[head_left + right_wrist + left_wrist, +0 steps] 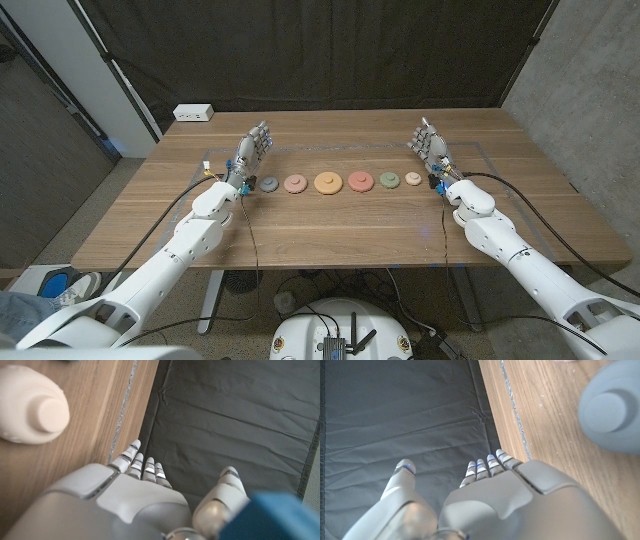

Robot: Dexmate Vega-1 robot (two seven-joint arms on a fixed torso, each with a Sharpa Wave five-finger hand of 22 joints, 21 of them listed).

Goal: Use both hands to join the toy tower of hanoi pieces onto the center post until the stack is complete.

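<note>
Several round toy pieces lie in a row across the middle of the table: a grey-blue piece (268,183), a pink piece (295,184), a larger orange piece (328,183), a red-pink piece (359,180), a green piece (389,180) and a small cream piece (413,179). My left hand (251,151) stands at the row's left end beside the grey-blue piece (612,414), fingers apart and holding nothing. At the right end my right hand (430,146) is raised beside the cream piece (31,407), also open and holding nothing.
A white power strip (193,113) lies at the table's far left corner. A dark curtain (320,50) hangs behind the table. Thin tape lines (480,150) mark a rectangle on the wooden tabletop (330,225).
</note>
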